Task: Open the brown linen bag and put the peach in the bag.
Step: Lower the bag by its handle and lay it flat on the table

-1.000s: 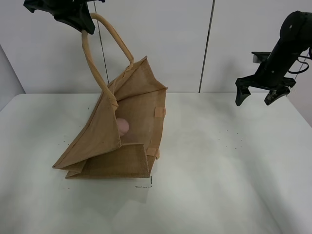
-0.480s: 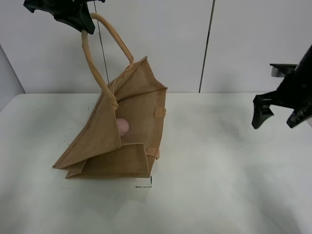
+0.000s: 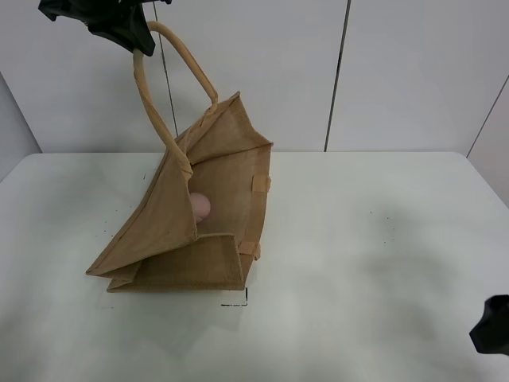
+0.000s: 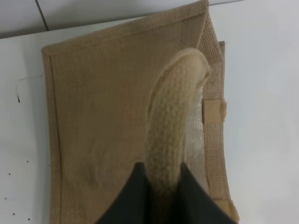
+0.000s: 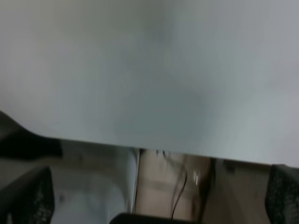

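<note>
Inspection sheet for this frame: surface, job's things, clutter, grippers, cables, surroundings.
Surface: white table, scattered dark specks, one black corner mark beside the bag.
Job's things: brown linen bag lying on the table, upper side lifted, mouth open; peach inside it.
Clutter: nothing seen.
Grippers: left gripper shut on the bag's handle, raised; right gripper open, empty.
Cables: a thin dark one beyond the table's edge.
Surroundings: white wall panels.

the right gripper (image 5: 156, 196) has swung across from the far right to the near right corner of the table (image 3: 382, 263), where only a dark bit of it shows at the edge.
</note>
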Robot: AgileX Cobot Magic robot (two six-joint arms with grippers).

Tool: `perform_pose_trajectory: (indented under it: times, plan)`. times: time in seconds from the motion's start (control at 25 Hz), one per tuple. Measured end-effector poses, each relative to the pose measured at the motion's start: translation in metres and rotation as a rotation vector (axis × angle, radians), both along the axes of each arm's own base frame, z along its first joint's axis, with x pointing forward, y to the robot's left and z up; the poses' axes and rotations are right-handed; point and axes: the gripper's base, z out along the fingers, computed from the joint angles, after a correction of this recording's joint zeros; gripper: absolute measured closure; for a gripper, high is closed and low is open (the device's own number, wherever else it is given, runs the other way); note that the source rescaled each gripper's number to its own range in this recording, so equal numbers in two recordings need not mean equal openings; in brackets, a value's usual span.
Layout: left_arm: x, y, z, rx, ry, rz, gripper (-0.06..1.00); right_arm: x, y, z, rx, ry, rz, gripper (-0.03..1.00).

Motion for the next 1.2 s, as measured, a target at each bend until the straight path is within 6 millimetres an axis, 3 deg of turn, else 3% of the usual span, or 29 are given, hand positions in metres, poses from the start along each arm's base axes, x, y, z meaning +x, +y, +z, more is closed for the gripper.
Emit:
perform_pose_trajectory:
  times: [0.2, 0.32, 0.56, 0.8, 1.2]
  plan:
    - [0.0, 0.0, 0.0, 0.0, 0.0, 0.0, 0.94, -0.044, 0.001, 0.028, -0.022, -0.446, -0.012, -0.03]
    - [0.0, 0.0, 0.0, 0.001, 0.0, 0.0, 0.94, -0.069, 0.0, 0.031, -0.04, -0.596, -0.023, -0.03]
    - [0.0, 0.0, 0.0, 0.006, -0.003, -0.008, 0.94, -0.101, 0.0, 0.036, -0.051, -0.796, -0.047, -0.03]
    - [0.0, 0.0, 0.0, 0.01, -0.005, -0.014, 0.94, -0.112, -0.001, 0.036, -0.057, -0.87, -0.07, -0.03]
    - [0.0, 0.0, 0.0, 0.01, -0.005, -0.014, 0.94, -0.113, -0.003, 0.036, -0.045, -0.874, -0.047, -0.03]
